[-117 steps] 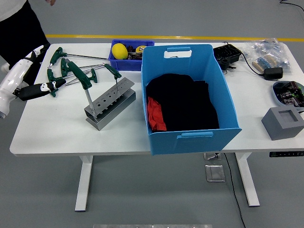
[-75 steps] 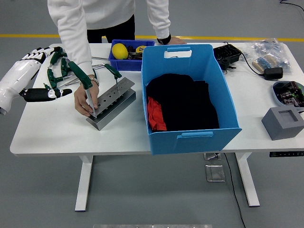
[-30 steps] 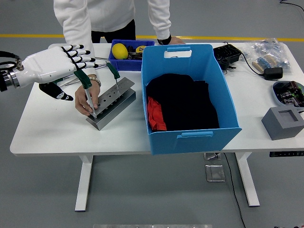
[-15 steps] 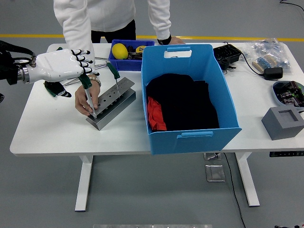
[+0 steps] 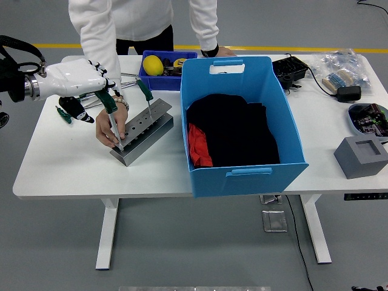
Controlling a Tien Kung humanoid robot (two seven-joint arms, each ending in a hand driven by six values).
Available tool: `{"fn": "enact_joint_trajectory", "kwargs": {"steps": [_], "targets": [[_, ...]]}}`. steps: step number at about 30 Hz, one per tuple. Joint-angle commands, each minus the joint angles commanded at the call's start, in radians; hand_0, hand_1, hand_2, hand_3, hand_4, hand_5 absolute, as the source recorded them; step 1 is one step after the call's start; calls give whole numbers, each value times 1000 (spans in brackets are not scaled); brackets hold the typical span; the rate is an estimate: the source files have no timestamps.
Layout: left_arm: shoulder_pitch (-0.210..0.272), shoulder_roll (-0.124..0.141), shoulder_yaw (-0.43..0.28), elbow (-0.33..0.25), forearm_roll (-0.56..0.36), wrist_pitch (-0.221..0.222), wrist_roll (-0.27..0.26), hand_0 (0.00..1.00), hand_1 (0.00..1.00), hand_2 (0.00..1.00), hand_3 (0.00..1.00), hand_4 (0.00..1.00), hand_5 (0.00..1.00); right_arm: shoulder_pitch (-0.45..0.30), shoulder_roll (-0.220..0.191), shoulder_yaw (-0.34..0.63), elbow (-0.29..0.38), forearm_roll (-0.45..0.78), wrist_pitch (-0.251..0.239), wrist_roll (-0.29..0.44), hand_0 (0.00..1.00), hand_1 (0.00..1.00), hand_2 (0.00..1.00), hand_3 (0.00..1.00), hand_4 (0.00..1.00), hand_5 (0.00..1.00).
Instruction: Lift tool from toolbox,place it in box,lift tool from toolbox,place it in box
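While a person's hand (image 5: 110,126) steadies the green-handled tool standing in the grey toolbox (image 5: 140,132) on the desk (image 5: 60,163), my left hand (image 5: 77,80) hovers at the tool (image 5: 110,108), fingers (image 5: 104,74) spread, gripping nothing. Blue box (image 5: 241,121) sits just right.

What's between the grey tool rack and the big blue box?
Only bare white table separates the grey tool rack from the big blue box, seen in the head view.

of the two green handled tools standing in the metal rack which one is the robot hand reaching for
The left tool, at the metal rack's near end: the left robot hand is at its handle and a person's hand steadies its shaft. The other tool stands untouched.
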Motion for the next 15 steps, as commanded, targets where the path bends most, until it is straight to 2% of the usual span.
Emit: {"fn": "enact_joint_trajectory", "kwargs": {"steps": [4,6,10,11,15], "targets": [[-11,-7,16,2,-48,-33,11,780,617,576,711,998,287,2,-1,1,0,-4,1,0,651,605,673,536,785,597],[-14,-9,19,0,-69,-44,14,765,600,557,694,998,323,2,-1,2,0,-4,1,0,652,605,673,536,785,596],[-22,-15,25,-2,-95,-53,17,765,600,557,694,998,323,3,-2,3,0,-7,1,0,652,605,673,536,785,596],[-23,-17,26,-2,-97,-55,17,724,530,480,640,998,363,3,-2,3,0,-8,1,0,649,604,673,536,786,596],[-25,-24,31,6,-110,-59,20,724,530,480,640,998,363,5,-3,3,0,-8,1,0,649,604,673,536,786,596]]}}
